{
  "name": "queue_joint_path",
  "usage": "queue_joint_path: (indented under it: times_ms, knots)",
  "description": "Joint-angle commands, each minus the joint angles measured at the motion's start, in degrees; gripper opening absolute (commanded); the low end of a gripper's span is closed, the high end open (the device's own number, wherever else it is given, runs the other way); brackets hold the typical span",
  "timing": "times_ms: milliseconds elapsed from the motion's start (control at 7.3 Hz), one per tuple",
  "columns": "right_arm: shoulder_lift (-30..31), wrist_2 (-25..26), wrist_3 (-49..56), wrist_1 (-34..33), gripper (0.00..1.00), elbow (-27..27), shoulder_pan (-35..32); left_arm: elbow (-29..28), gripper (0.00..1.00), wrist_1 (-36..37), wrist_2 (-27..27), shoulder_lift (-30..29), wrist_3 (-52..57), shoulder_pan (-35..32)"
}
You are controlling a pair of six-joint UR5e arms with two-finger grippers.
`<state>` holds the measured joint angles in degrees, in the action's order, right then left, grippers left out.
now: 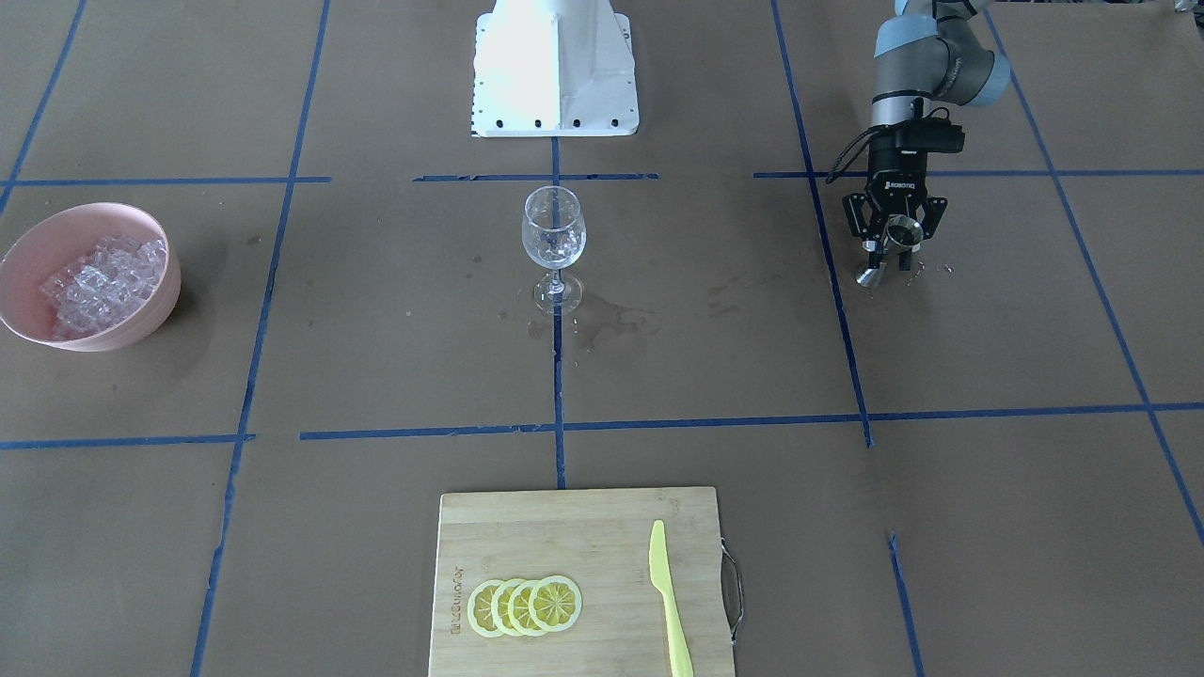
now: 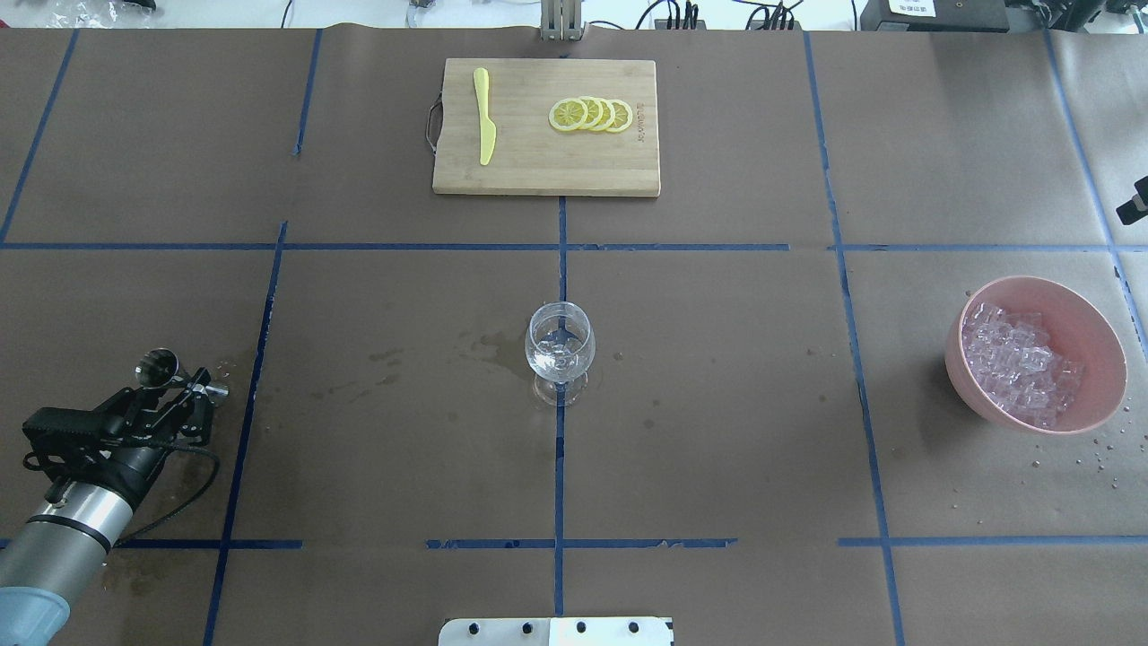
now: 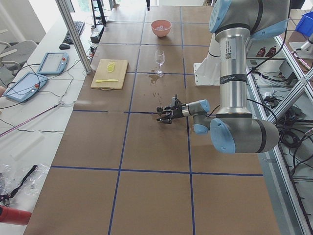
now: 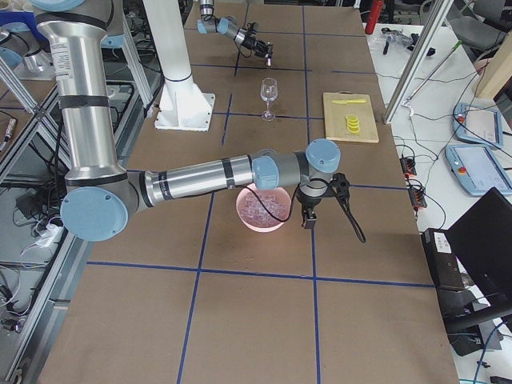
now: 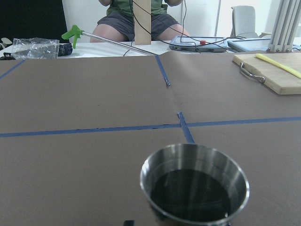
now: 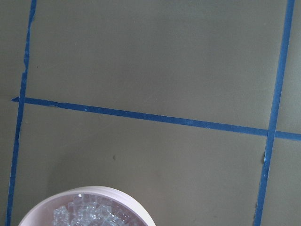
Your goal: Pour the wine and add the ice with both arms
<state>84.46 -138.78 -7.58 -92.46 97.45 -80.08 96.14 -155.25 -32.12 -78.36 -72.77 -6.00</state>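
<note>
A clear wine glass (image 1: 553,235) stands upright at the table's centre, with something clear and glassy in its cup; it also shows in the overhead view (image 2: 560,345). My left gripper (image 1: 889,246) is shut on a steel jigger (image 5: 194,188) that holds dark liquid, low over the table and far to the glass's side (image 2: 184,388). The ice (image 2: 1018,363) fills a pink bowl (image 2: 1099,345). My right gripper (image 4: 308,214) hangs beside the bowl on its far side. Only its edge shows overhead, so I cannot tell whether it is open or shut.
A bamboo cutting board (image 2: 538,170) at the far centre carries lemon slices (image 2: 592,114) and a yellow knife (image 2: 484,126). Wet stains (image 2: 489,345) lie around the glass. The white robot base (image 1: 555,66) stands at the near edge.
</note>
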Motion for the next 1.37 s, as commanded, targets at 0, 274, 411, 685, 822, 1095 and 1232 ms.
queue_joint_path:
  times_ms: [0, 274, 411, 685, 822, 1095, 1232]
  knots:
    - [0.00, 0.00, 0.02, 0.00, 1.00, -0.06, 0.01, -0.34, 0.48, 0.04, 1.27, -0.30, 0.09, 0.99]
    - [0.00, 0.00, -0.06, 0.00, 1.00, -0.24, 0.01, -0.60, 0.44, 0.04, 1.27, -0.91, 0.09, 1.87]
    - [0.00, 0.00, -0.07, 0.00, 1.00, -0.24, 0.01, -0.60, 0.41, -0.05, 1.27, -1.18, 0.17, 1.96]
    - [0.00, 0.00, -0.07, 0.00, 1.00, -0.15, 0.01, -0.69, 0.39, -0.05, 1.70, -1.18, 0.17, 1.87]
    - [0.00, 0.00, -0.07, 0.00, 1.00, -0.15, 0.01, -0.69, 0.41, -0.05, 3.71, -1.09, 0.17, 1.87]
    - [0.00, 0.00, -0.07, 0.00, 1.00, -0.15, 0.01, -0.87, 0.47, -0.05, 6.26, -1.26, 0.17, 1.87]
    - [0.00, 0.00, -0.07, 0.00, 1.00, -0.24, 0.01, -1.74, 0.46, -0.05, 6.71, -1.61, 0.17, 1.96]
